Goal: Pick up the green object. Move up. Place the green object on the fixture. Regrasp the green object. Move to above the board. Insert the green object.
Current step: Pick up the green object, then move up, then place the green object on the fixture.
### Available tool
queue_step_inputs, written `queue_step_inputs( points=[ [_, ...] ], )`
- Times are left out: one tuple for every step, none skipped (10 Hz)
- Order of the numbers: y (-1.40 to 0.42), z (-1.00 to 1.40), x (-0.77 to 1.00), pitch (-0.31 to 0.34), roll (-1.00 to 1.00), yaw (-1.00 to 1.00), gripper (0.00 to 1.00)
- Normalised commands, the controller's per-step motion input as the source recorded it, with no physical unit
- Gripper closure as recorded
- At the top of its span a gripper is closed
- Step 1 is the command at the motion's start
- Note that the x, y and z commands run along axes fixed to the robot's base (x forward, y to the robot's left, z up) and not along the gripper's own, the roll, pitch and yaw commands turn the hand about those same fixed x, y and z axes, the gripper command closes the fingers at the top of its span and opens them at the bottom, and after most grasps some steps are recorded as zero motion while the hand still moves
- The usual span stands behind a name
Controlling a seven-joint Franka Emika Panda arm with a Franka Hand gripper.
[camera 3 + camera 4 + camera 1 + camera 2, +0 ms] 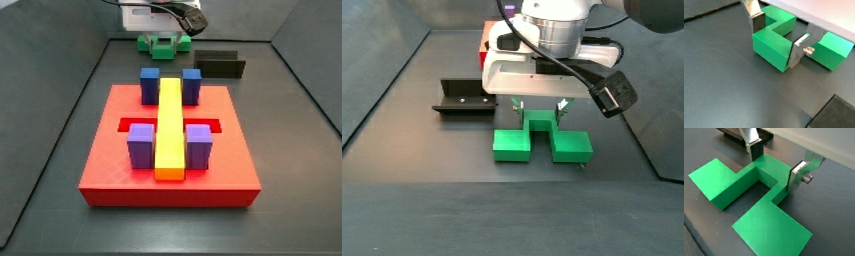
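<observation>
On the worktop beside the fixture (462, 97), the green object (540, 140) lies flat; the tool (779, 36) straddles its middle cube, fingers closed, gripping it. Next: lift.

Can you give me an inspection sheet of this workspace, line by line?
Surface: dark floor, bare around the pieces.
Green object: on the floor, middle cube between the fingers.
Fixture: beside the green object, nothing on it.
Board: red, carrying the yellow bar, blue blocks and purple blocks.
Clutter: nothing seen.
Gripper: low over the green object, fingers gripping its middle cube.
Cables: black cable looping at the wrist.
Surroundings: dark walls.
</observation>
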Motion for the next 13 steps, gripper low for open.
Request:
queue_step_inputs(
  points=[
    [0.0,0.0,0.0,0.0,0.0,0.0,1.0],
    [0.0,0.83,0.0,0.0,0.0,0.0,1.0],
    [0.03,0.71,-0.01,0.041,0.0,0.01,1.0],
    [0.03,0.55,0.0,0.062,0.01,0.01,1.0],
    [0.02,0.19,0.03,0.04,0.03,0.0,1.0],
    [0.0,0.0,-0.01,-0.011,0.0,0.0,1.0],
    [0.07,0.0,0.34,-0.303,-0.26,-0.17,1.0],
    [0.09,0.01,0.51,-0.489,-0.39,-0.22,1.0],
    [0.07,0.03,0.56,-0.631,-0.49,-0.19,1.0],
    [0.09,0.07,0.58,-0.577,-0.55,-0.03,1.0],
    [0.12,0.19,0.75,0.031,-0.32,0.01,1.0],
    [0.13,0.33,0.89,0.346,-0.31,0.0,1.0],
    [0.14,0.46,0.83,0.457,-0.31,0.0,1.0]
  ],
)
